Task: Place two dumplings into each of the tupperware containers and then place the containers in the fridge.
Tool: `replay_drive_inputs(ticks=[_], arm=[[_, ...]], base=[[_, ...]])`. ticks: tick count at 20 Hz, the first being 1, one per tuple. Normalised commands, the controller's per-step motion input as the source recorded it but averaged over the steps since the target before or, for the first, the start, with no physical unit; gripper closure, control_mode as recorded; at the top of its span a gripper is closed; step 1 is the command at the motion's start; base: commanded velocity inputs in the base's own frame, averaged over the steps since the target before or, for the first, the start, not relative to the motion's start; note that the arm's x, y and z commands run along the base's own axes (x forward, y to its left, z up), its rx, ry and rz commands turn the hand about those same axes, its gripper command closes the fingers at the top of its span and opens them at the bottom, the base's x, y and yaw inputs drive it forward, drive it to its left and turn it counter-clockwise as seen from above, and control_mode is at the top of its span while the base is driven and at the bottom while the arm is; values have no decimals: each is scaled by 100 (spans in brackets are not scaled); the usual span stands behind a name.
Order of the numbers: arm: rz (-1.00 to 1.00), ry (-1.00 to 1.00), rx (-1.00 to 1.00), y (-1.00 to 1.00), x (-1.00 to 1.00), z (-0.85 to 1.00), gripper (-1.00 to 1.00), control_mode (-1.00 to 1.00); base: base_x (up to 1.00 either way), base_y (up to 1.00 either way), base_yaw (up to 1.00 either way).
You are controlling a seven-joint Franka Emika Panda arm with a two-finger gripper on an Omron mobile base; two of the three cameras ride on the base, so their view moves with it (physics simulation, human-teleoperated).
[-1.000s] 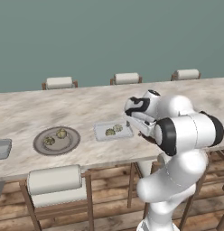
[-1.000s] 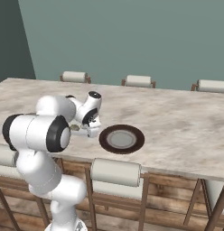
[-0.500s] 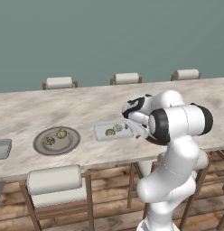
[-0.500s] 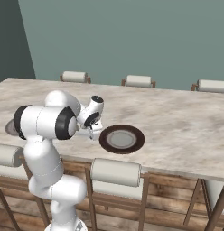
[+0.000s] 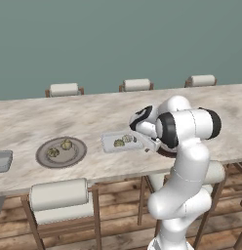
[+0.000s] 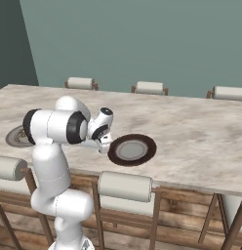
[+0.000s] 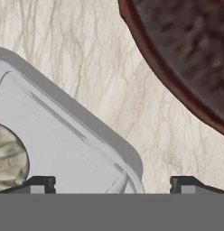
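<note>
Both base views look forward and down from behind the arm, left and right, sharing the long pale marble counter (image 5: 93, 114). The hand view looks closely down at that counter's surface.

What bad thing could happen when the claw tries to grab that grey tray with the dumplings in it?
The open claw sits over just the corner of the tray, so a grip there might slip or tip it. Then the two dumplings could roll out. The brown plate lies close beside it and might get bumped.
</note>
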Motion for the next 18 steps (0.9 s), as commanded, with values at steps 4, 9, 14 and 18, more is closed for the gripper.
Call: replay_drive_inputs(ticks=[4, 9, 14, 18], arm=[[0, 0, -2, 0, 20, -38, -100, -100], [0, 0, -5, 5, 3, -36, 100, -100], [-1, 0, -11, 25, 0, -43, 100, -100], [-5, 0, -5, 4, 0, -49, 100, -100]], base=[[0, 0, 0], [0, 0, 0], [0, 0, 0], [0, 0, 0]])
